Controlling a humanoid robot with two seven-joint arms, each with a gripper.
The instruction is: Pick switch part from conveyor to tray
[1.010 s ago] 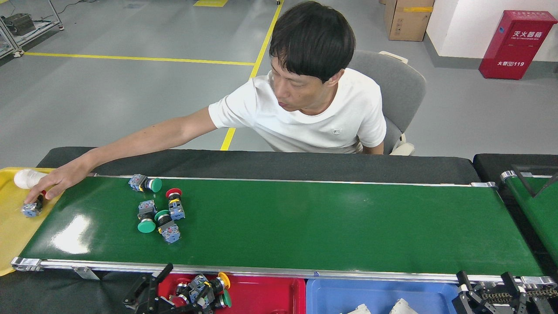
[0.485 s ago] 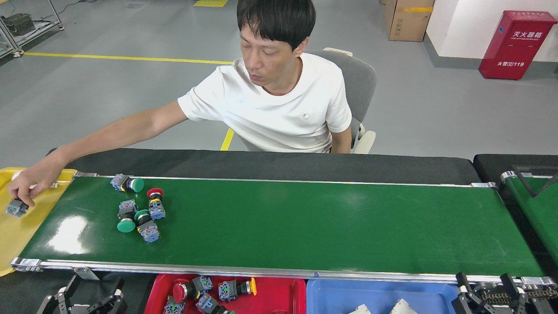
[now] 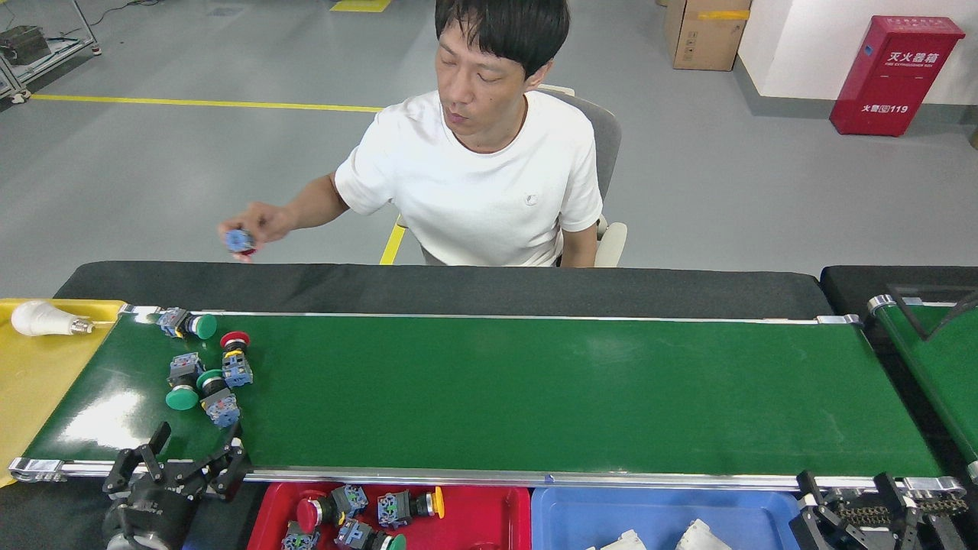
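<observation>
Several switch parts [image 3: 200,367] with green and red caps lie clustered at the left end of the conveyor [image 3: 535,397]. My left gripper [image 3: 191,451] is open and empty at the near rail, just in front of the nearest switch part [image 3: 220,405]. The red tray [image 3: 474,516] below the rail holds several more switch parts [image 3: 359,516]. My right gripper [image 3: 850,496] sits low at the bottom right, fingers spread, holding nothing. A person's hand [image 3: 252,225] holds one switch part [image 3: 240,241] in the air beyond the far edge.
A blue tray [image 3: 581,516] with white parts sits right of the red one. A yellow tray [image 3: 38,382] at the left end holds a light bulb [image 3: 42,319]. A narrower green belt [image 3: 936,359] starts at the right. The person sits behind the black table edge.
My left gripper left the red tray, moved left, then forward to the near rail. The switch parts drifted left on the belt. The person lifted a switch part off the yellow tray.
</observation>
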